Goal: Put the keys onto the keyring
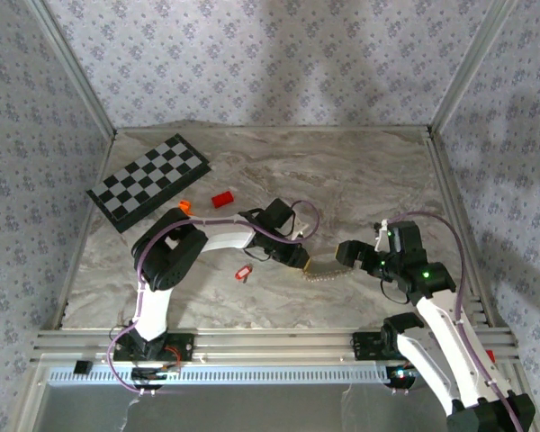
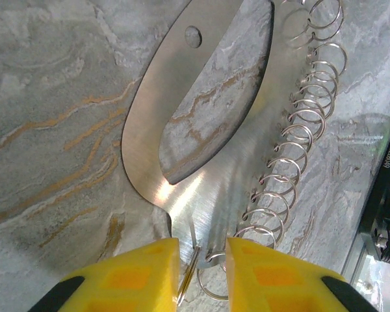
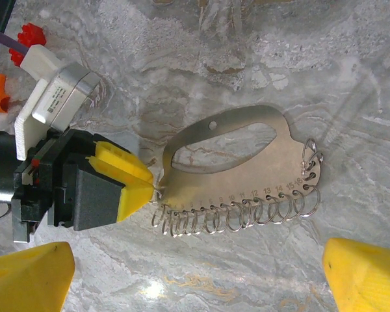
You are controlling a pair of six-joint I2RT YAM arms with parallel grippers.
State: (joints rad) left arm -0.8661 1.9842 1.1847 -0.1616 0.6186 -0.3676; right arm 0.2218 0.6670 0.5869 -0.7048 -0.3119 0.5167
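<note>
Two arms lean over the marble table (image 1: 369, 171). Between them lies one flat, silvery metal plate (image 3: 247, 185), with one long oval cut-out like a handle and one small round hole above it. Along the plate's numbered edge hang the rings (image 3: 234, 218), thin wire loops overlapping in a single row. There are more than a dozen, packed too closely for me to count exactly. The left claw (image 2: 199, 279) has its two yellow fingers (image 2: 149, 276) drawn narrow around the plate's pointed corner, with the end ring standing edge-on in the gap. I cannot tell whether they actually pinch the metal. The right claw (image 3: 198, 276) stands wide, its two yellow fingertips far apart and nothing between them, just to the right of the plate. One keyring (image 1: 244, 272) with one small red tag lies flat on the table. It sits close to the near side of the left arm's white forearm, left of the plate and not touching it. Farther back I count one chessboard (image 1: 148, 183) at the far left. One red block (image 1: 222, 200) and one orange piece (image 1: 185, 206) sit between the board and the left arm.
</note>
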